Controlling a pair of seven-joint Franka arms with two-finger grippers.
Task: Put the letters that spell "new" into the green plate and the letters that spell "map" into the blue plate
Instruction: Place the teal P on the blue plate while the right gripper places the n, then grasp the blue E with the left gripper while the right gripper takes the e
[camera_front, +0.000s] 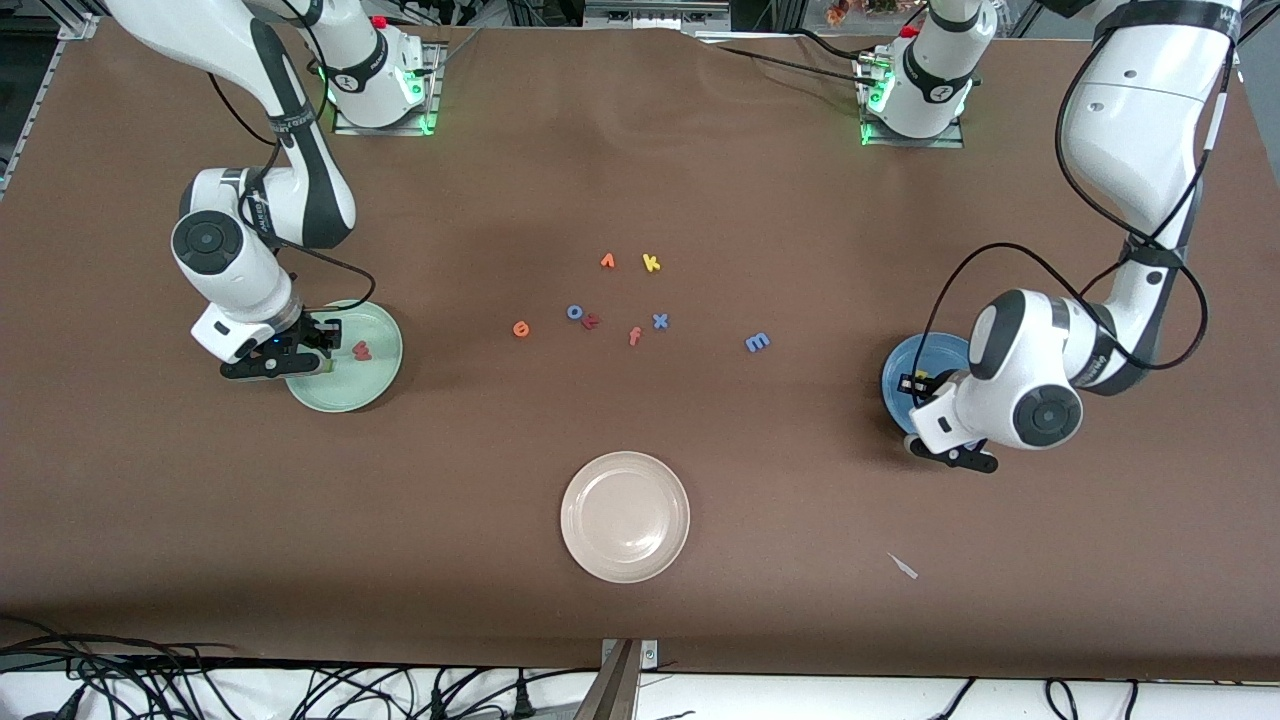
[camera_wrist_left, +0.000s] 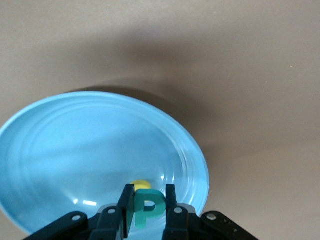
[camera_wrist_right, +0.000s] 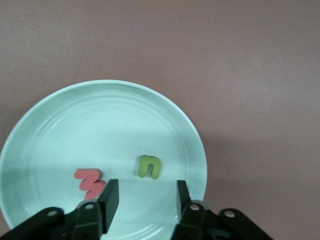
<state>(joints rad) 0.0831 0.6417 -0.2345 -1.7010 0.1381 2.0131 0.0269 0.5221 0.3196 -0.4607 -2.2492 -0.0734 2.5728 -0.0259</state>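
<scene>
You look down on a wide bench (camera_front: 640, 150) covered with a plain brown cloth, lit evenly from above, with soft shadows on it. Along the edge nearest to the front camera, you see a white strip (camera_front: 300, 695) with many black cables (camera_front: 120, 670) lying loose on it. A metal bracket (camera_front: 625, 680) sits at the middle of that edge. A small pale scrap (camera_front: 903, 566) lies on the cloth toward the left arm's end of the bench.
</scene>
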